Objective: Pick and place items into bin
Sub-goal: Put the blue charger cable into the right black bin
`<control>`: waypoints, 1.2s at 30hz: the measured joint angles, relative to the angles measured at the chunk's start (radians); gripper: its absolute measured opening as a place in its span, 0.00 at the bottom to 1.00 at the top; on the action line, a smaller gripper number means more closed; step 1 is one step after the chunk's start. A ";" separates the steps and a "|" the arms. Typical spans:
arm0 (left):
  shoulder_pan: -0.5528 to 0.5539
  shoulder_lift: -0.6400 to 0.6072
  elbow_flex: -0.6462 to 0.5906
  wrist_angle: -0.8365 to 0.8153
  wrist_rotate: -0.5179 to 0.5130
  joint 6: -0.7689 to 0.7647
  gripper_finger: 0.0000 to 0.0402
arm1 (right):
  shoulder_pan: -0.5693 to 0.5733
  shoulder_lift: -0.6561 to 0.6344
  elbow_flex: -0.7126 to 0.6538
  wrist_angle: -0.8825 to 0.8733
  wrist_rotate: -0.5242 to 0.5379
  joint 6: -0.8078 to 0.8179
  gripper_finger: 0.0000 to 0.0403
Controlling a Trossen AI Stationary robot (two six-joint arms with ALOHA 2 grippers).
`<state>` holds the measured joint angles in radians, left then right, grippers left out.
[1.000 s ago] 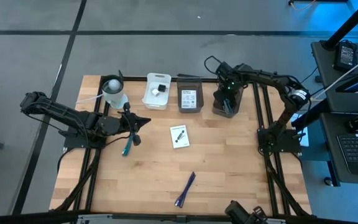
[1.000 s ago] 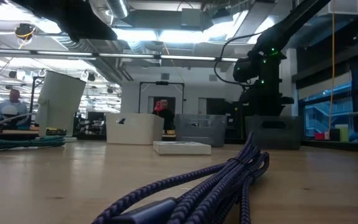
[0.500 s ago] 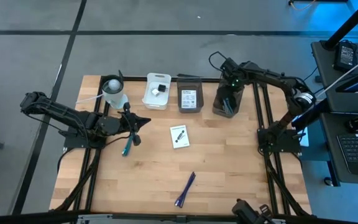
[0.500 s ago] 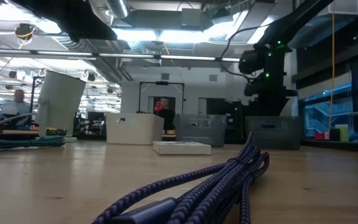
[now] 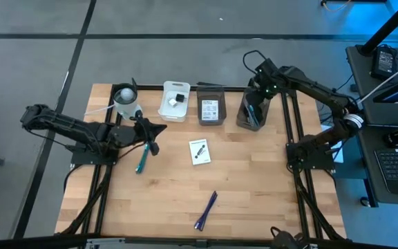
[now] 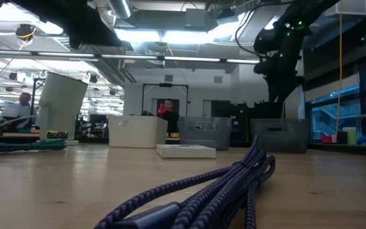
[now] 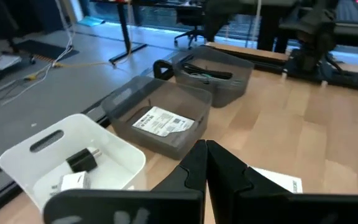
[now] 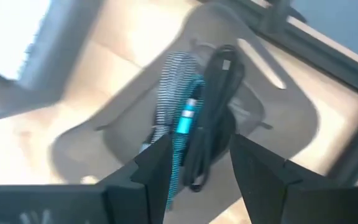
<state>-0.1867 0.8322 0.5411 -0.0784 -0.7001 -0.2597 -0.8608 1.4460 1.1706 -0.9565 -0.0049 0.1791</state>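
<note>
Nearest the low camera I see the purple cable [image 5: 205, 210] alone on the front of the table [image 5: 254, 187]. Further back, a white printed card [image 5: 199, 151] lies mid-table, and the teal cable [image 5: 141, 161] lies just under my left gripper [image 7: 205, 163], whose fingers are closed together on nothing. At the far edge stand three bins; my right gripper [image 8: 194, 163] hangs spread apart and empty above the dark bin [image 5: 252, 111] that holds the coiled cables [image 8: 194, 124].
</note>
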 joint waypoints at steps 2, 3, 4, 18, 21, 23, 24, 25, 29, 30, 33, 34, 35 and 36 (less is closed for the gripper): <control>0.016 0.000 0.000 0.000 -0.002 -0.027 0.01 | 0.003 -0.017 0.000 0.005 -0.048 0.000 0.41; 0.023 0.000 0.000 0.000 -0.007 -0.043 0.02 | 0.006 -0.024 0.000 0.006 -0.070 0.000 0.41; 0.030 0.000 0.000 0.000 -0.009 -0.063 0.02 | 0.010 -0.030 0.000 0.006 -0.084 -0.001 0.41; 0.135 0.000 0.000 -0.071 0.068 -0.373 0.35 | 0.126 -0.047 0.000 0.030 -0.096 0.024 0.41; 0.146 0.000 0.000 -0.175 0.083 -0.446 0.37 | 0.140 -0.047 0.000 0.045 -0.094 0.029 0.41; 0.150 0.005 0.002 -0.275 0.090 -0.489 0.37 | 0.147 -0.047 0.000 0.052 -0.094 0.029 0.41; 0.151 0.013 0.014 -0.354 0.094 -0.528 0.37 | 0.150 -0.047 0.000 0.055 -0.094 0.029 0.41; 0.151 0.025 0.031 -0.426 0.101 -0.579 0.36 | 0.152 -0.047 0.000 0.058 -0.094 0.029 0.41; 0.151 0.103 0.122 -0.680 0.175 -0.736 0.35 | 0.154 -0.047 0.000 0.068 -0.094 0.031 0.41; 0.151 0.129 0.143 -0.731 0.209 -0.762 0.35 | 0.154 -0.047 0.000 0.073 -0.093 0.038 0.41; 0.152 0.212 0.191 -0.822 0.322 -0.844 0.35 | 0.154 -0.047 0.000 0.087 -0.091 0.053 0.41; 0.152 0.241 0.199 -0.833 0.370 -0.863 0.35 | 0.154 -0.047 0.000 0.092 -0.091 0.053 0.41; 0.152 0.270 0.203 -0.837 0.426 -0.880 0.35 | 0.154 -0.047 0.000 0.100 -0.091 0.053 0.41; 0.152 0.297 0.204 -0.842 0.477 -0.895 0.35 | 0.154 -0.047 0.000 0.108 -0.091 0.053 0.41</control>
<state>-0.0350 1.1290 0.7456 -0.9208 -0.2233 -1.1547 -0.7067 1.3987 1.1706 -0.8487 -0.0956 0.2323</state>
